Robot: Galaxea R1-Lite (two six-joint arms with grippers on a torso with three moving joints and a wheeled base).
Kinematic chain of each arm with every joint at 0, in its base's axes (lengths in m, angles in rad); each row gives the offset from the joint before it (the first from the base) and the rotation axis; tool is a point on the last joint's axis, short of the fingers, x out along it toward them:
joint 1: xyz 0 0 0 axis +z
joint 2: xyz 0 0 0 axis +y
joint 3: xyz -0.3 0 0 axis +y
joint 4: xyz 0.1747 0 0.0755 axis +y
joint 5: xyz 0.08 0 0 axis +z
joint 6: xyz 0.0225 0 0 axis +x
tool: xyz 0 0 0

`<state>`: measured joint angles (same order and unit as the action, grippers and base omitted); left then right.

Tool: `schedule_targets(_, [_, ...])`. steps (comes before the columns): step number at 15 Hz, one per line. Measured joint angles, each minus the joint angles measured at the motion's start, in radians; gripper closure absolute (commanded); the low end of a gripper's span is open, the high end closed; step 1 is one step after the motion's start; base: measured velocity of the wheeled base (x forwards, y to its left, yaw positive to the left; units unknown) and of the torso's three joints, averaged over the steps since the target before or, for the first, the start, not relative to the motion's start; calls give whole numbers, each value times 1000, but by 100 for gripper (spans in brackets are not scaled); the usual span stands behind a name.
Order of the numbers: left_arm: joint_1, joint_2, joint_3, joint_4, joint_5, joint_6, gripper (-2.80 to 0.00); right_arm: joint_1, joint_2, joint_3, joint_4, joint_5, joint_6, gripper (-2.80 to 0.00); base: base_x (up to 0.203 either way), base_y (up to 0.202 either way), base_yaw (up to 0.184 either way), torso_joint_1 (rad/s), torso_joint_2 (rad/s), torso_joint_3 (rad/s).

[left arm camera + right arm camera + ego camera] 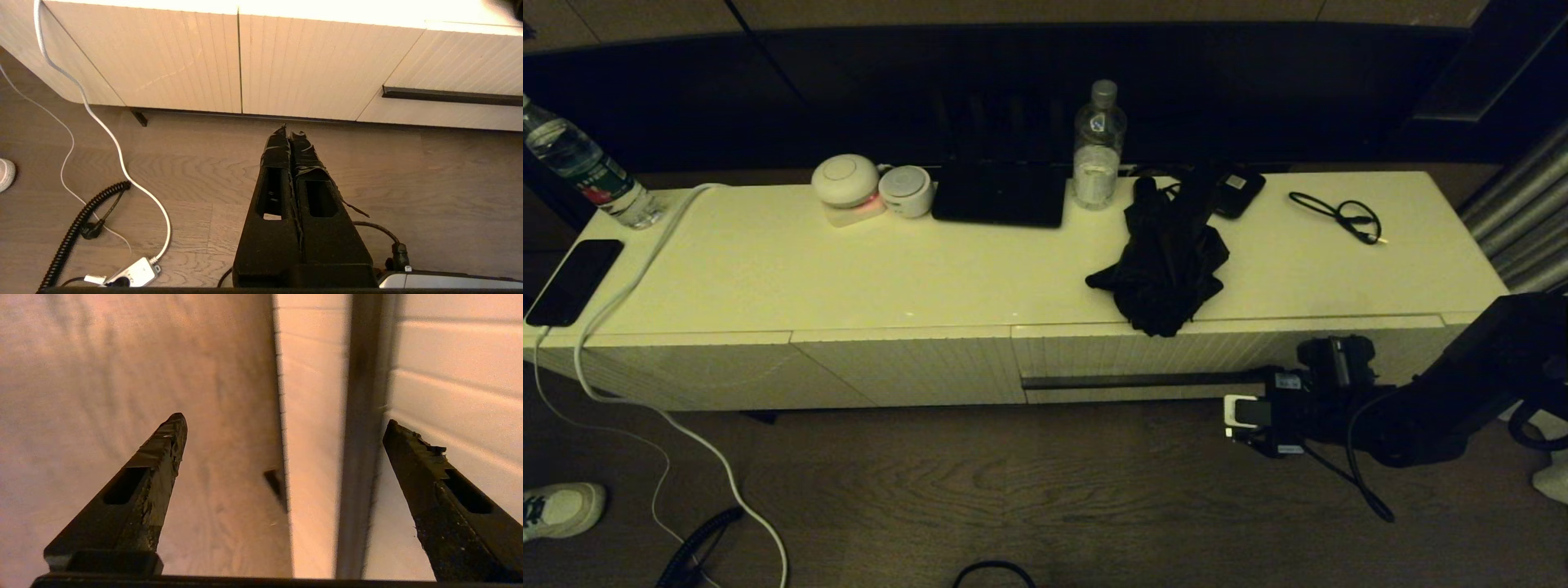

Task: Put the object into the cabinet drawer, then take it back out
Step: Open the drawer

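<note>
The black umbrella (1168, 261) lies bunched on the cabinet top, its fabric reaching the front edge. Below it the ribbed cream drawer (1176, 351) is closed, and its dark handle strip (1135, 381) runs along the front. My right gripper (1245, 404) hovers in front of the drawer's right part, near the strip's right end. In the right wrist view the right gripper (284, 419) is open and holds nothing. The handle strip (361, 416) runs between its fingers. My left gripper (290, 131) is shut and empty above the floor, facing the cabinet front. The drawer's handle strip (449, 96) shows at the far right there.
On the cabinet top stand a water bottle (1098, 147), a flat black device with a white label (1239, 192), a thin black cable (1343, 216), a black box (1001, 192), round white gadgets (845, 184), a phone (574, 279) and a second bottle (584, 167). A white cable (102, 126) trails onto the wooden floor.
</note>
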<state>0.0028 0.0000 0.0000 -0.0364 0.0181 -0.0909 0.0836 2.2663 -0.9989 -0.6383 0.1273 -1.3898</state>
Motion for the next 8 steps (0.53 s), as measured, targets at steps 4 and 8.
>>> schedule_targets(4, [0,0,0,0,0,0,0,-10,22,-56,13,-1,0,-280,0,0,0,0,0,0])
schedule_targets(8, [0,0,0,0,0,0,0,-13,33,-74,12,-1,-2,-280,0,0,0,0,0,0])
